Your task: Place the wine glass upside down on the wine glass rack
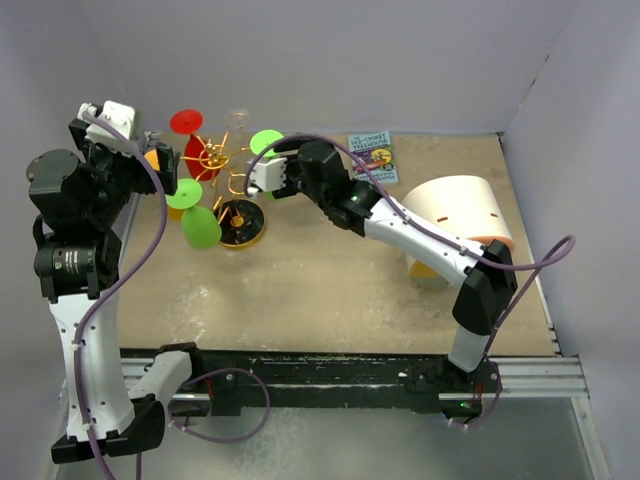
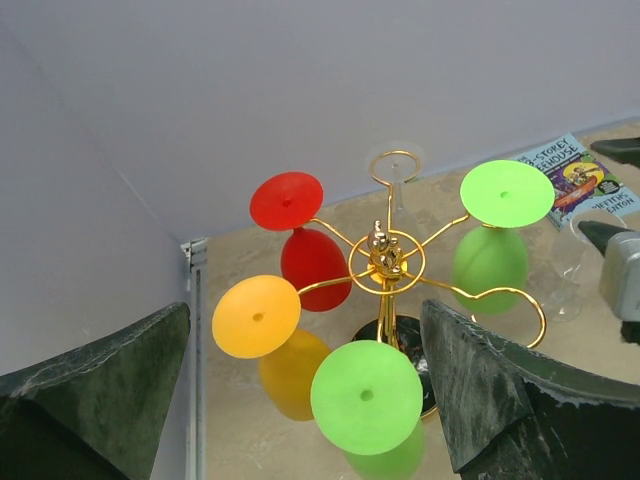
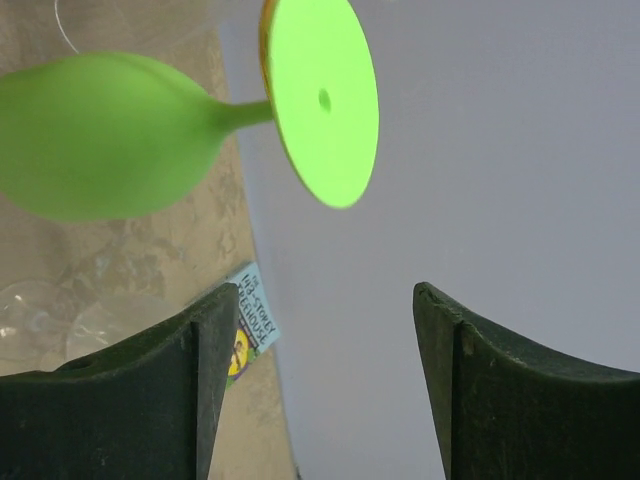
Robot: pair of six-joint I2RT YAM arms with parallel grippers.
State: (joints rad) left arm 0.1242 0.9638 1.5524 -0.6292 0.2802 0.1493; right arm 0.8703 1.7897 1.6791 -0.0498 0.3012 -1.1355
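The gold wire wine glass rack (image 1: 222,160) stands on its black disc base (image 1: 243,222) at the back left of the table. Several coloured glasses hang from it upside down. A green wine glass (image 3: 110,135) hangs by its foot (image 3: 320,100) on the rack's back right arm, its foot (image 1: 266,142) showing from above. My right gripper (image 1: 257,172) is just beside this glass, open with nothing between its fingers (image 3: 150,390). My left gripper (image 1: 158,170) is open at the rack's left side, its fingers (image 2: 100,390) spread short of the rack hub (image 2: 386,262) with nothing between them.
Red (image 2: 286,200), orange (image 2: 256,316), a nearer green (image 2: 366,397) and a clear glass (image 2: 395,165) also hang on the rack. A blue book (image 1: 372,157) lies at the back. A white cylinder with an orange rim (image 1: 455,215) sits at the right.
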